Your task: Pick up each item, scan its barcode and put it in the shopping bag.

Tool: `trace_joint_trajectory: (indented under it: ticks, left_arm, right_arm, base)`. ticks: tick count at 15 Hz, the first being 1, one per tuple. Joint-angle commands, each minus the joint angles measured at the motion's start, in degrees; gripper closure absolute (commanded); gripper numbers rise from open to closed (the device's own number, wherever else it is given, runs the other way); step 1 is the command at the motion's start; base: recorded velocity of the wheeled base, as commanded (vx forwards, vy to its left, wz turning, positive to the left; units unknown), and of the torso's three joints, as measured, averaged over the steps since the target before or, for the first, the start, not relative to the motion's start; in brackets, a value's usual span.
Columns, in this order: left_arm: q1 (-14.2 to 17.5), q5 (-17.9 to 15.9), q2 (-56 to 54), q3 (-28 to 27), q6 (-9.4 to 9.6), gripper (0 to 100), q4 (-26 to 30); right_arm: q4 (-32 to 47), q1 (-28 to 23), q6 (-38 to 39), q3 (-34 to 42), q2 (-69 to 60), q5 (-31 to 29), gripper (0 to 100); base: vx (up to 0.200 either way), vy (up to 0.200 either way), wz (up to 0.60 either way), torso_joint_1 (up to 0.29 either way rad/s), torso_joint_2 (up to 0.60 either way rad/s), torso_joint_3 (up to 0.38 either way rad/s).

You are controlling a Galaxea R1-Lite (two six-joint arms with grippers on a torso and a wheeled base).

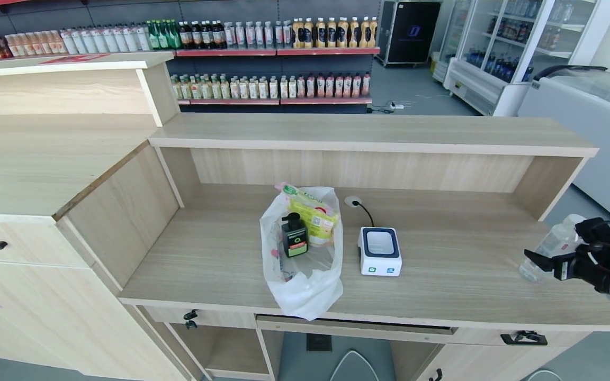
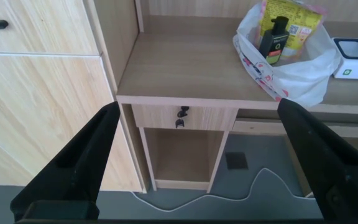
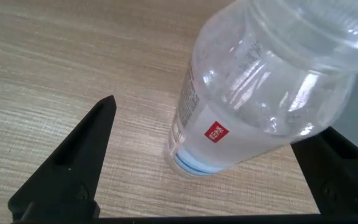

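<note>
A clear plastic bottle with a small red label stands near the right end of the wooden counter. My right gripper is open, one finger on each side of the bottle, with a gap to the bottle at the left finger. The white shopping bag sits mid-counter, holding a black pump bottle and a yellow-green packet. The white barcode scanner stands just right of the bag. My left gripper is held open in front of the counter's left part.
A raised shelf runs along the back of the counter, with side walls at both ends. Drawers with black handles sit under the front edge. The scanner's cable runs back to a hole in the counter.
</note>
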Motion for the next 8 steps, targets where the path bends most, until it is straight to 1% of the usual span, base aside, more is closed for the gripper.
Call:
trace_joint_trajectory:
  ticks: [1, 4, 8]
  left_arm:
    - [0.0, 0.0, 0.1, 0.0, -0.02, 0, 0.0]
    - [0.0, 0.0, 0.1, 0.0, -0.02, 0, 0.0]
    - [0.0, 0.0, 0.1, 0.0, -0.02, 0, 0.0]
  right_arm:
    - [-0.1, 1.1, -0.1, -0.6, 1.2, 0.0, 0]
    - [-1.8, 1.8, 0.0, -2.8, 2.8, -0.1, 0]
    - [-1.8, 2.2, 0.1, -4.4, 3.7, -0.1, 0]
  base:
    - [0.000, 0.000, 0.00, 0.000, 0.00, 0.000]
    - [0.000, 0.000, 0.00, 0.000, 0.00, 0.000]
    - [0.000, 0.000, 0.00, 0.000, 0.00, 0.000]
